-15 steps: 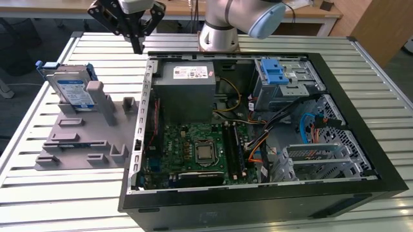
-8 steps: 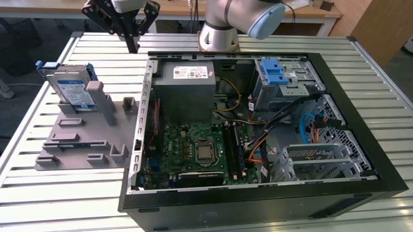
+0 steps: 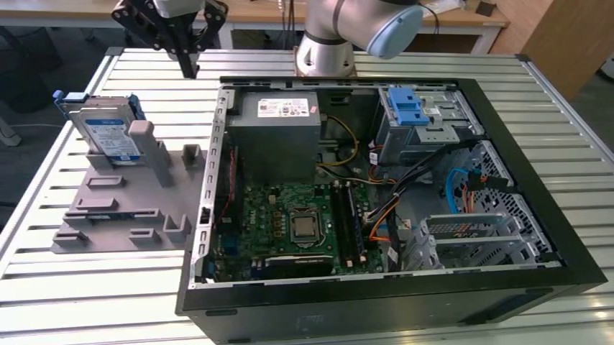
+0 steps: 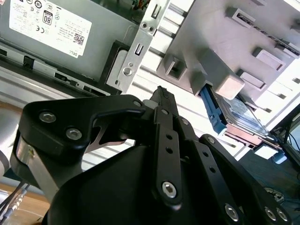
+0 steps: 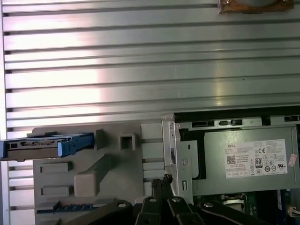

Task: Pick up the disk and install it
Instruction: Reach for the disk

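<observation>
At the exterior view's left, the disk (image 3: pixel 103 133) stands upright in a grey holder (image 3: pixel 134 195) on the bench (image 3: pixel 96 287). Right of it, the jaws hang above the bench, pressed together and empty. Rightmost sits an open computer case (image 3: pixel 384 307).

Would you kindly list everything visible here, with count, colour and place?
disk: one, silver in a blue carrier, upright in the fixture
fixture: one, grey, on the table, at the exterior view's left of the case
computer case: one, black, open, on the table
power supply: one, grey, inside the case
motherboard: one, green, on the case floor
drive cage: one, grey with a blue latch, inside the case
table: one, slatted metal, under everything
arm: one, silver-grey, beyond the case
gripper: one, black, shut, empty, above the table beyond the fixture
</observation>
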### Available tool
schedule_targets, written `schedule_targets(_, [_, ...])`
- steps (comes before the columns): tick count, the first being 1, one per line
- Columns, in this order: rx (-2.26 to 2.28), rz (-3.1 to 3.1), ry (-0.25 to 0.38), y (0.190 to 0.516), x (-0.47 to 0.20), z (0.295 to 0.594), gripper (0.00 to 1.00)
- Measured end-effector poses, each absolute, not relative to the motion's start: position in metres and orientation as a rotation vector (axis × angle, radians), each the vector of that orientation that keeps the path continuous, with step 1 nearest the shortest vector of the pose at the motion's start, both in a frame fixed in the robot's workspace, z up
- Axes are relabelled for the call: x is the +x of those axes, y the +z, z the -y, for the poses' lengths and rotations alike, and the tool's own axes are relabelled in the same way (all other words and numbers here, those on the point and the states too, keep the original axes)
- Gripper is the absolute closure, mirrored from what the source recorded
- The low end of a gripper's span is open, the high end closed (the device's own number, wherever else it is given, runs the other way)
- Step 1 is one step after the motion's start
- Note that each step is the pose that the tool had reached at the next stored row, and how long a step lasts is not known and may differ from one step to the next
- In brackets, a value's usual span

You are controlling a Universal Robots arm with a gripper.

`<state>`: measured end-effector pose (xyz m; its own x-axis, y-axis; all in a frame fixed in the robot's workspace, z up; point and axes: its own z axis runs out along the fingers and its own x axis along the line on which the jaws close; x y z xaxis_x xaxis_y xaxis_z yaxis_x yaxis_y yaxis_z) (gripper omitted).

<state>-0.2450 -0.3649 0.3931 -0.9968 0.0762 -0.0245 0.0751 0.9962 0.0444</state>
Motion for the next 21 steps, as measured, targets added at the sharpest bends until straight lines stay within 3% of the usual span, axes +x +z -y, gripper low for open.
schedule_targets(21, [0.118,-3.113,0.068,0.393,-0.276,0.361,0.89])
